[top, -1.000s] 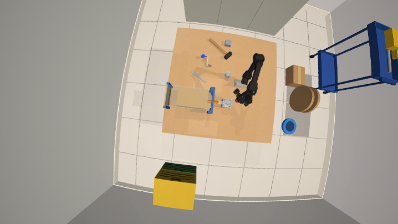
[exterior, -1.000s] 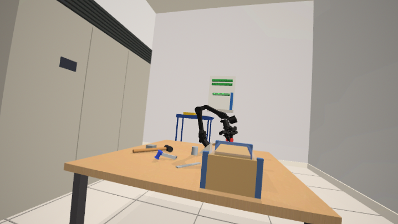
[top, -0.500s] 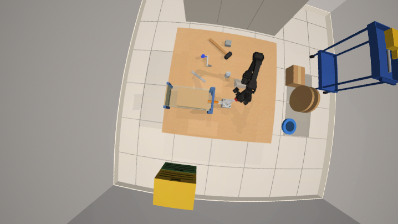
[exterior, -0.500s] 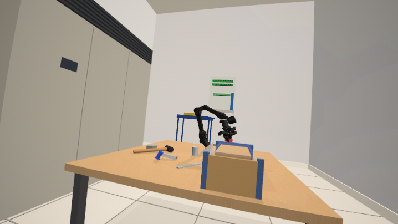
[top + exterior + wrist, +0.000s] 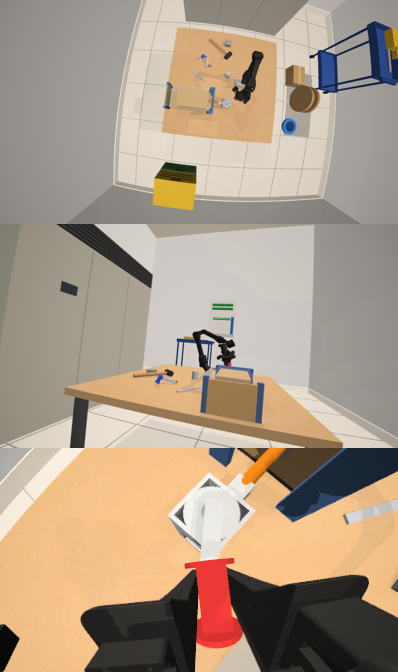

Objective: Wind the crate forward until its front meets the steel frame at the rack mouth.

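Winding step: my gripper [image 5: 208, 572] clamps the red grip [image 5: 212, 593], crank seated in winch [image 5: 212, 512]. Next, sweep round, watch crate [image 5: 192, 97] flat.

the arm [image 5: 207, 335] arches up and over, wrist pitched down; gripper [image 5: 212, 598] jaws clamped on the red handle grip [image 5: 214, 593].
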Controlling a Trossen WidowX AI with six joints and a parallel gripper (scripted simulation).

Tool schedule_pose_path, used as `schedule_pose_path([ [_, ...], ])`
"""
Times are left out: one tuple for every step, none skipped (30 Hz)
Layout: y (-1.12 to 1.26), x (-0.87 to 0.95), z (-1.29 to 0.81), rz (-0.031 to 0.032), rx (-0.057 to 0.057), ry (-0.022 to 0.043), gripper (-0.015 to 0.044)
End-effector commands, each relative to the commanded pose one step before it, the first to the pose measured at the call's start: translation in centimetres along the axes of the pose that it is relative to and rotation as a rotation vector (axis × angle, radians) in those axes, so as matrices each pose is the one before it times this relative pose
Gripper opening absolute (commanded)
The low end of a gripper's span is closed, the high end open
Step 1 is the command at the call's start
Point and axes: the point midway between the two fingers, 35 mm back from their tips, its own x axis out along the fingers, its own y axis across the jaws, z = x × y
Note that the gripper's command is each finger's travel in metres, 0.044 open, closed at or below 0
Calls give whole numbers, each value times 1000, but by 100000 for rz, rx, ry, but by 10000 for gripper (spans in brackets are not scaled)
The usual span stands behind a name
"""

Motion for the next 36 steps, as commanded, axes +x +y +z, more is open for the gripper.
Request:
schedule_pose_path([
  [-1517, 86, -492, -3554, -1, 1279, 0],
  [-85, 0, 0, -6, 0, 1, 0],
  [-128, 2, 3, -8, 0, 2, 0],
  [-84, 1, 1, -6, 0, 1, 0],
  [-129, 3, 5, -8, 0, 2, 0],
  [-84, 2, 3, -6, 0, 1, 0],
  [-129, 4, 7, -8, 1, 2, 0],
  [-84, 3, 4, -6, 0, 1, 0],
  [-128, 5, 10, -8, 1, 1, 0],
  [-84, 3, 6, -6, 0, 1, 0],
  [-128, 6, 12, -8, 1, 1, 0],
  [-84, 4, 8, -6, 1, 1, 0],
  [-128, 7, 15, -8, 1, 1, 0],
  [-83, 5, 9, -6, 1, 1, 0],
  [-128, 8, 17, -8, 1, 1, 0],
  [-83, 5, 11, -6, 1, 1, 0],
  [-128, 9, 19, -8, 1, 1, 0],
  [-83, 6, 12, -6, 1, 1, 0],
  [-127, 10, 22, -8, 1, 1, 0],
  [-82, 7, 14, -6, 1, 1, 0],
  [-127, 12, 24, -8, 1, 1, 0],
  [-82, 8, 15, -6, 1, 1, 0],
  [-126, 13, 27, -8, 1, 0, 0],
  [-82, 8, 17, -6, 1, 1, 0],
  [-126, 14, 29, -8, 1, 0, 0],
  [-81, 9, 18, -6, 1, 0, 0],
  [-125, 15, 31, -8, 1, 0, 0],
  [-81, 10, 20, -6, 1, 0, 0],
  [-124, 16, 34, -8, 1, 0, 0],
  [-80, 10, 21, -6, 1, 0, 0],
  [-124, 17, 36, -8, 1, 0, 0],
  [-80, 11, 23, -6, 1, 0, 0],
  [-123, 18, 38, -8, 1, 0, 0],
  [-79, 12, 24, -6, 1, 0, 0],
  [-122, 19, 41, -8, 1, 0, 0],
  [-79, 12, 26, -6, 1, 0, 0],
])
